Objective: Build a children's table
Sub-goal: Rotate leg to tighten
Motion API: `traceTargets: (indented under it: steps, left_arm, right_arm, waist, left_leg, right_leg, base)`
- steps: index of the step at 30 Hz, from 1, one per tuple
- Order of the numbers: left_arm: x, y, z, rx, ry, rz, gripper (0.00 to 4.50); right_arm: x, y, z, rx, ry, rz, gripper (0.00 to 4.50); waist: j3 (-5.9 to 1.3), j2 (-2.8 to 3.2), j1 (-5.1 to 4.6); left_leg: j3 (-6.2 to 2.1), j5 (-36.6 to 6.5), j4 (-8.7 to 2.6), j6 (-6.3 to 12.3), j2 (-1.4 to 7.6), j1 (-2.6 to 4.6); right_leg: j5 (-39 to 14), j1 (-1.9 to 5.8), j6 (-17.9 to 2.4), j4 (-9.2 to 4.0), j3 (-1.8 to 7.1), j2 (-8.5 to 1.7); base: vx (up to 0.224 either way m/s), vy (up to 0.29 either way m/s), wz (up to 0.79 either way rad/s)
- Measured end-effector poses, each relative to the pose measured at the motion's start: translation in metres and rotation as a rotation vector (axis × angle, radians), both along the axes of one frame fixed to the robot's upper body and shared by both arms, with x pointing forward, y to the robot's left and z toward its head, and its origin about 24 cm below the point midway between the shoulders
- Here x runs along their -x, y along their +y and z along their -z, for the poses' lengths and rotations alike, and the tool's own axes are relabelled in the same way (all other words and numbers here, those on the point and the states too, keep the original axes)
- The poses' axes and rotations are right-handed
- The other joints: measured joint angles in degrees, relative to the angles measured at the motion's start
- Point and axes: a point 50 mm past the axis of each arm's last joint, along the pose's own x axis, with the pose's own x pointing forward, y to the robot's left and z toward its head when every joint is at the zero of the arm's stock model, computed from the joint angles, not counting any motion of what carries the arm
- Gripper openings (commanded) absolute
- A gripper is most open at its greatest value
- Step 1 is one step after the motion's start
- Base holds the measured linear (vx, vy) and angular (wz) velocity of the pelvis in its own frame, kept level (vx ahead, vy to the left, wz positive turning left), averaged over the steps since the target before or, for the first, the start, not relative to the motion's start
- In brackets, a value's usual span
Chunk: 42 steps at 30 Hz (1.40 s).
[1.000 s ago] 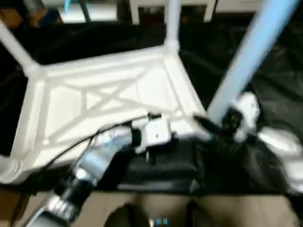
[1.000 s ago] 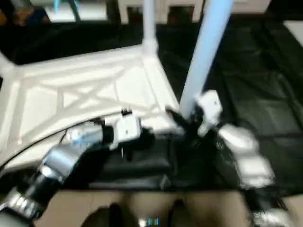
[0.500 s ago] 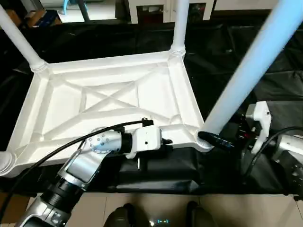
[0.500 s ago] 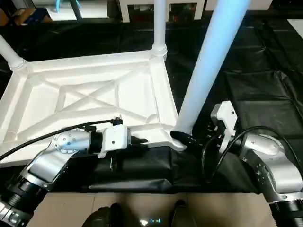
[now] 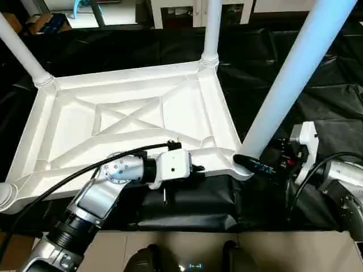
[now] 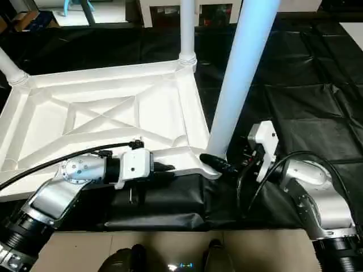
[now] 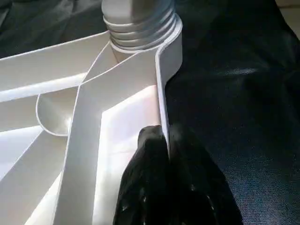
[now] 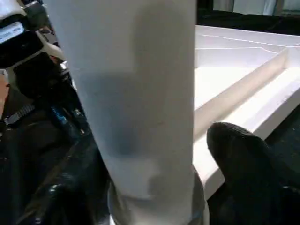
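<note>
**Left eye view: near leg seated, both end effectors at the near edge**

Left eye view gives us the whole picture: the table top (image 5: 130,122) lies upside down on black sheeting (image 5: 317,96), ribs facing up, with legs standing in its corner sockets. The near leg (image 5: 289,85) on the robot's right rises tall out of its socket.

The left end effector (image 5: 198,168) is pinched together on the near rim of the top, steadying it. The right end effector (image 5: 255,166) sits at the base of that near leg, one black finger on each side of the tube, but I cannot tell whether the fingers press on it or stand just off it.

How will it handle? This looks like hollow moulded plastic, so likely light and fairly stiff, though the long legs give plenty of leverage and could tip or twist the top if pushed high up. The smooth tube looks slippery; low down, near the socket, seems the best hold. The thin rim offers a firm edge to pinch.

The left wrist view shows what the head cameras miss: black fingers (image 7: 154,187) clamped either side of the thin rim wall, with the ribbed collar of the leg (image 7: 140,23) close ahead. The right wrist view brings the leg (image 8: 136,93) up close, a finger (image 8: 248,159) beside it.
</note>
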Motion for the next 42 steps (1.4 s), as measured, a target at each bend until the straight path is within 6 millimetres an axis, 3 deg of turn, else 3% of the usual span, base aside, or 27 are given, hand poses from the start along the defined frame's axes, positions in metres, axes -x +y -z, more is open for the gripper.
traceTargets:
  steps: [10,15,19,24,30,34,38,40,42]
  left_arm:
    - [-0.001,0.0,0.0,-0.002,0.002,-0.003,0.0]
    - [-0.004,0.002,0.001,-0.012,-0.011,-0.034,0.0]
    - [-0.017,-0.003,-0.001,-0.047,-0.077,-0.128,0.0]
    - [-0.044,-0.027,-0.003,-0.072,-0.134,-0.331,0.0]
    - [-0.057,-0.059,-0.006,-0.043,-0.154,-0.416,0.0]
    - [-0.059,-0.058,-0.006,-0.051,-0.165,-0.423,0.0]
    - [-0.055,-0.048,-0.004,-0.047,-0.19,-0.398,0.0]
    - [-0.051,-0.043,-0.003,-0.041,-0.183,-0.367,0.0]
    - [-0.042,-0.036,0.0,-0.023,-0.147,-0.297,0.0]
  right_arm:
    - [0.002,0.003,0.003,-0.021,0.008,-0.011,2.59]
    - [-0.003,0.008,0.007,-0.01,-0.027,0.057,2.2]
    - [-0.024,0.023,0.011,-0.045,-0.049,0.252,2.0]
    - [-0.068,0.053,0.013,-0.104,-0.078,0.634,1.95]
    - [-0.092,0.066,0.013,-0.149,-0.081,0.903,1.93]
    - [-0.096,0.069,0.014,-0.168,-0.084,0.908,1.93]
    - [-0.091,0.062,0.013,-0.171,-0.101,0.771,1.93]
    - [-0.085,0.056,0.013,-0.164,-0.116,0.709,2.63]
    - [-0.071,0.042,0.013,-0.145,-0.132,0.6,2.65]
  waist:
    - [0.0,0.0,-0.09]
    - [-0.04,-0.09,-0.7]
    - [-0.21,-0.64,-1.81]
    - [-0.22,-1.24,-2.8]
    - [-0.2,-1.59,-2.87]
    - [-0.14,-1.71,-2.87]
    - [-0.14,-1.72,-2.86]
    - [-0.14,-1.69,-2.64]
    - [-0.14,-1.4,-1.96]
  left_leg:
    - [-0.01,0.0,0.25,-0.05,0.0,0.0]
    - [-0.05,0.0,0.39,-0.05,0.02,0.02]
    - [-0.28,0.0,0.44,-0.1,0.0,0.04]
    - [-0.63,0.1,0.53,-0.4,-0.08,0.03]
    - [-0.78,0.1,0.52,-0.39,-0.13,-0.03]
    - [-0.79,0.1,0.47,-0.39,-0.12,-0.06]
    - [-0.77,0.1,0.39,-0.38,-0.1,-0.05]
    - [-0.69,0.1,0.29,-0.38,-0.1,-0.05]
    - [-0.64,0.1,0.08,-0.38,-0.07,-0.02]
  right_leg:
    - [0.0,0.0,0.0,0.2,0.01,0.01]
    - [0.0,0.01,0.0,0.31,0.0,0.03]
    - [-0.1,0.04,0.2,0.31,-0.06,0.08]
    - [-0.3,0.02,0.4,0.19,-0.14,0.09]
    - [-0.3,0.08,0.4,-0.4,-0.23,0.11]
    - [-0.3,0.08,0.4,-0.61,-0.28,0.13]
    - [-0.2,0.06,0.3,-0.69,-0.27,0.15]
    - [-0.1,0.06,0.1,-0.68,-0.26,0.15]
    - [0.2,0.07,-0.2,-0.68,-0.22,0.12]
  base:
    - [0.0,0.0,0.0]
    - [0.0,0.0,0.0]
    - [0.0,0.0,0.0]
    - [-0.023,0.002,-0.02]
    - [-0.01,0.001,-0.01]
    - [0.0,0.0,0.0]
    - [0.0,0.0,0.0]
    - [0.0,0.0,0.0]
    - [0.03,-0.009,0.04]
